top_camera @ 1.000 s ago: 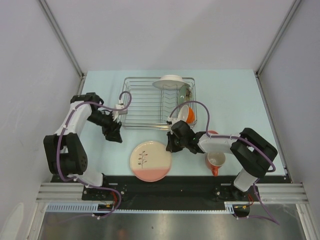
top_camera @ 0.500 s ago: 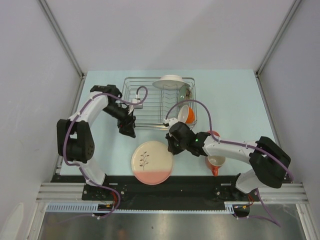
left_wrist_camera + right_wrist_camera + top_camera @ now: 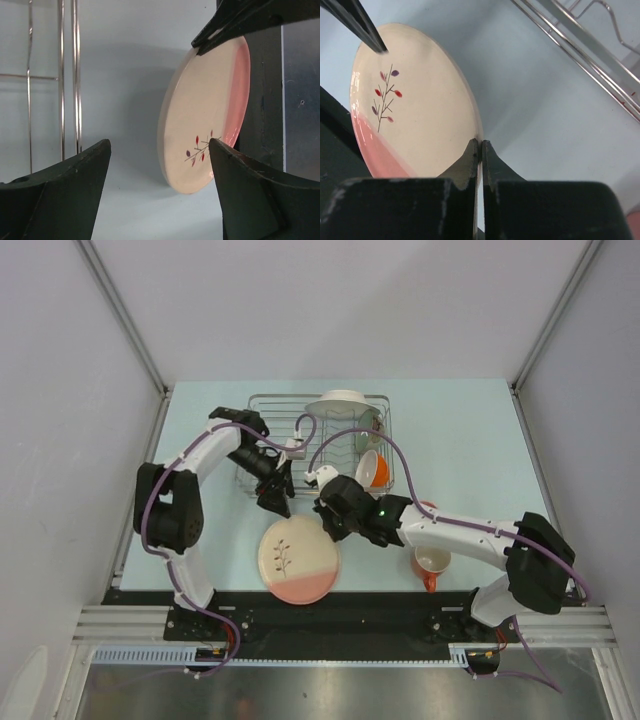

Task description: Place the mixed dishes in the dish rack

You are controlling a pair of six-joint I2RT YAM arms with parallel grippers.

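Left gripper (image 3: pixel 277 498): jaws spread wide, holding nothing; placed just in front of the dish rack's near left corner, with the plate standing between its fingers in the left wrist view. Dish rack (image 3: pixel 265 430): silver wire, at the middle of the far half of the pale blue table (image 3: pixel 200 540). Cream plate (image 3: pixel 298 560): salmon segment and dark sprig with red and purple leaves; located in front of the rack, near the black strip (image 3: pixel 380 610) at the table's near edge; tilted up on its edge, gripped at the rim. Right gripper (image 3: pixel 328 523): fingers closed narrowly on the cream plate's rim, as shown in the right wrist view. White plate (image 3: pixel 342 403): stood at the far side of the rack. Orange bowl (image 3: pixel 372 468): tipped on its side in the rack's right part. Pink cup (image 3: pixel 425 506): on the table right of the rack, largely hidden by the right arm. Orange mug (image 3: pixel 432 562): upright on the table, near the right arm, handle toward the near edge.
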